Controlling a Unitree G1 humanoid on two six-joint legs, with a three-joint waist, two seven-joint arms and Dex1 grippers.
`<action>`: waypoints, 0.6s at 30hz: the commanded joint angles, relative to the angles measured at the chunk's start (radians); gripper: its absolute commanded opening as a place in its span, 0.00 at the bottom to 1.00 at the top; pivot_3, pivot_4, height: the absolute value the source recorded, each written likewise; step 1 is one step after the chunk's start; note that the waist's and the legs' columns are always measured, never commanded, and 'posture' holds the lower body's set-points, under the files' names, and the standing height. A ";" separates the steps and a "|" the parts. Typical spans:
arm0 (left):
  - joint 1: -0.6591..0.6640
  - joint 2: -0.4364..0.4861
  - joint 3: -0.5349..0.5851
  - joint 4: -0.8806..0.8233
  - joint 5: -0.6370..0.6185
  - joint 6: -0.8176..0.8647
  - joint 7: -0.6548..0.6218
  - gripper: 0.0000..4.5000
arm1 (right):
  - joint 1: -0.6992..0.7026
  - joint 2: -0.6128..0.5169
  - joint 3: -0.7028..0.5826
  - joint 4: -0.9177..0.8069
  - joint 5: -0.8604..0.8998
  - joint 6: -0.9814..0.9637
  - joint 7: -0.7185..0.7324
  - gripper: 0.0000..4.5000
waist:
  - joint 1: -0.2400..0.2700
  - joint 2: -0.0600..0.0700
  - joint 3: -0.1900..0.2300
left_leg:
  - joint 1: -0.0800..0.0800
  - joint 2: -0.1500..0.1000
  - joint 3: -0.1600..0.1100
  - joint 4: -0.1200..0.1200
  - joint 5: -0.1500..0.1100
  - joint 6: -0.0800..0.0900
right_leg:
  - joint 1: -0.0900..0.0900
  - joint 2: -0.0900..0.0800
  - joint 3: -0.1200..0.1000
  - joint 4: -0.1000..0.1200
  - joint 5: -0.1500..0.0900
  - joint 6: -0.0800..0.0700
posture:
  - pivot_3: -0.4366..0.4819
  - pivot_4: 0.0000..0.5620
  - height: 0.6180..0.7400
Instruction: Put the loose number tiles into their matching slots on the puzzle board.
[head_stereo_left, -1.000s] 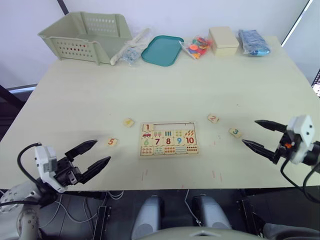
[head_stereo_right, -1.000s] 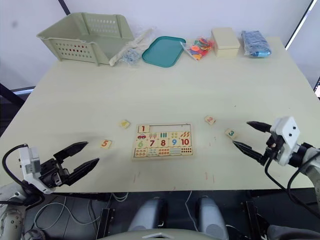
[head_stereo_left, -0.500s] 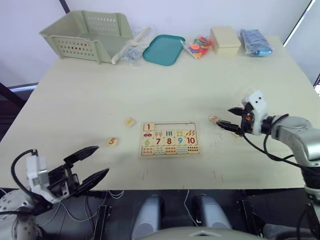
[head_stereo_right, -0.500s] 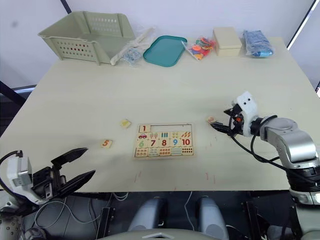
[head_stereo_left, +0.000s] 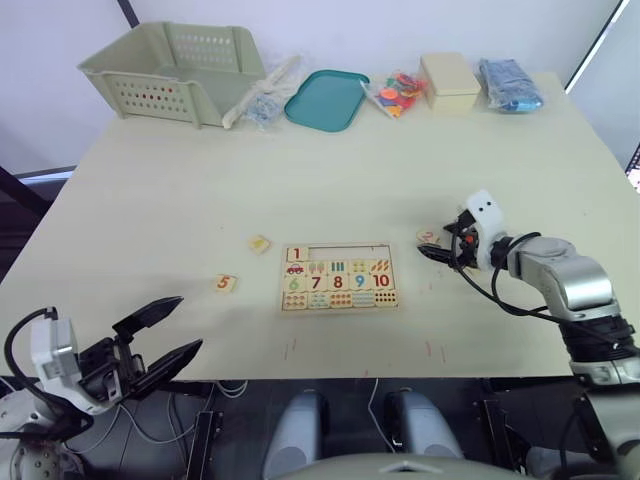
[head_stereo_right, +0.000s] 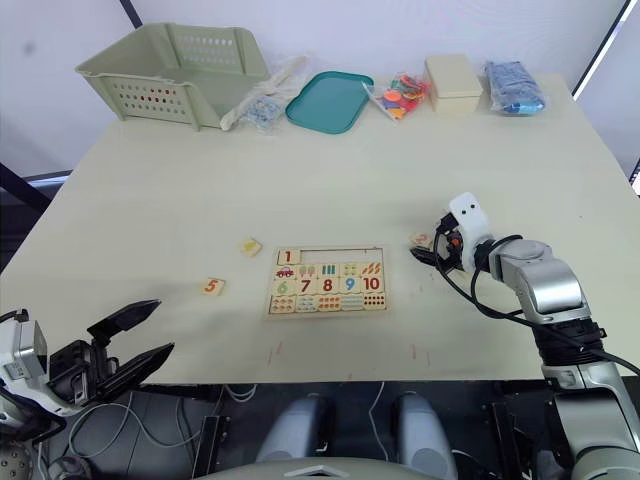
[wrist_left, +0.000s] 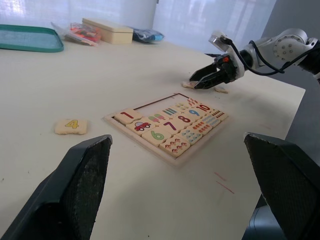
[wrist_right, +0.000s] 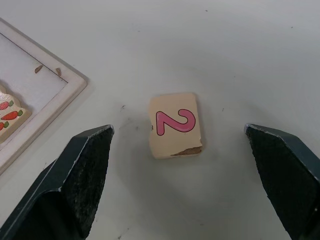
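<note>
The puzzle board lies at the table's middle front, tile 1 seated in its top row with the other top-row slots bare. Loose tile 4 lies just left of the board, and tile 5 further left. Tile 2 lies flat on the table right of the board, between the fingers of my open right gripper, which do not touch it. My left gripper is open and holds nothing, low at the table's front left edge, well short of tile 5.
Along the far edge stand a green basket, a clear bag, a teal tray, a bag of bright plastic pieces, a cream box and a blue bag.
My right arm has swung in from the table's front right to bracket tile 2. The left gripper has barely moved. No tile has moved.
</note>
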 joint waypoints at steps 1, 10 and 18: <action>0.005 0.006 0.030 -0.013 -0.022 0.003 -0.003 1.00 | -0.002 0.002 -0.009 -0.032 -0.012 -0.017 -0.011 0.87 | 0.000 0.000 0.000 | 0.000 0.000 0.000 0.000 0.000 0.000 | 0.000 0.000 0.000 0.000 0.000 0.000 | 0.48 0.27 1.00; 0.008 0.003 0.026 -0.026 -0.023 0.020 0.003 1.00 | 0.057 0.008 0.011 -0.089 -0.055 -0.039 -0.036 0.62 | 0.000 0.000 0.000 | 0.000 0.000 0.000 0.000 0.000 0.000 | 0.000 0.000 0.000 0.000 0.000 0.000 | 0.48 0.27 1.00; 0.005 0.003 0.025 -0.004 -0.019 0.014 -0.012 1.00 | 0.031 0.021 0.009 -0.094 -0.051 0.024 -0.052 0.62 | -0.001 0.000 0.000 | 0.000 0.000 0.000 0.000 0.000 0.000 | 0.000 0.000 0.000 0.000 0.000 0.000 | 0.48 0.27 1.00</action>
